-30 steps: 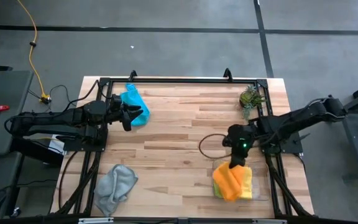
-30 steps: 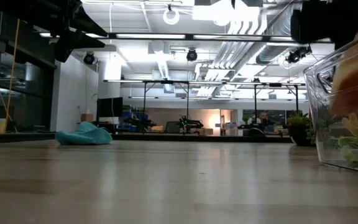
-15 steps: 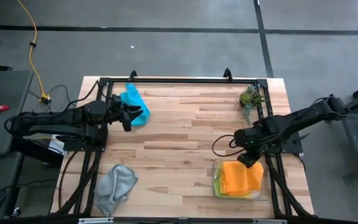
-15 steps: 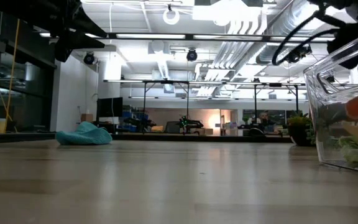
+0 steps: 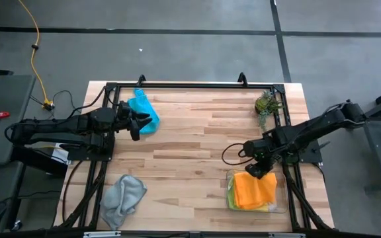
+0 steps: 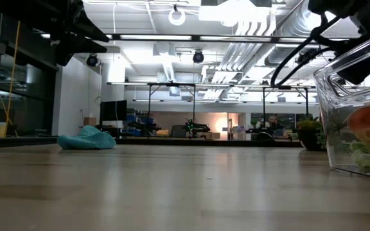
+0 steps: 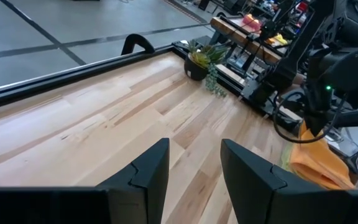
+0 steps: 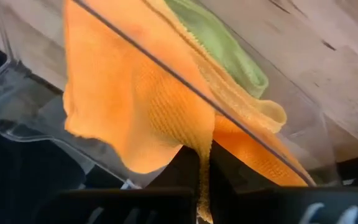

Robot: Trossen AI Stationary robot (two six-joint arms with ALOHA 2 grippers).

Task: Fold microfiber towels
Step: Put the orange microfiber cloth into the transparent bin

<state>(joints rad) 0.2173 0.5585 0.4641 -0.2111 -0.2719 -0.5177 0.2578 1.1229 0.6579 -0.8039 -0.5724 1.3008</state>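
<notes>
An orange towel (image 5: 255,190) lies spread on a yellow (image 8: 253,112) and a lime green towel (image 8: 225,53) inside the clear tray (image 5: 286,198) at the near right. My right gripper (image 5: 260,170) is shut at the orange towel's far edge. A teal towel (image 5: 143,108) lies crumpled at the far left. My left gripper (image 5: 138,123) hovers open just beside it, nothing between its fingers (image 7: 151,171). A grey towel (image 5: 123,197) lies bunched at the near left. My right gripper pinches the orange towel's far edge (image 8: 194,142) between its two shut fingers. The fingers slant down from the far side. The rest of the towel lies slack and flat on the yellow and green towels in the tray.
A small potted plant (image 5: 266,104) stands at the far right corner. A black frame rail (image 5: 190,85) runs along the table's far edge and down both sides. Bare wood lies between the two arms in the table's middle.
My right gripper has sunk toward the tray's far edge and rolled its wrist, still shut. The orange towel, which hung bunched below it over the tray, now lies spread flat on the pile.
</notes>
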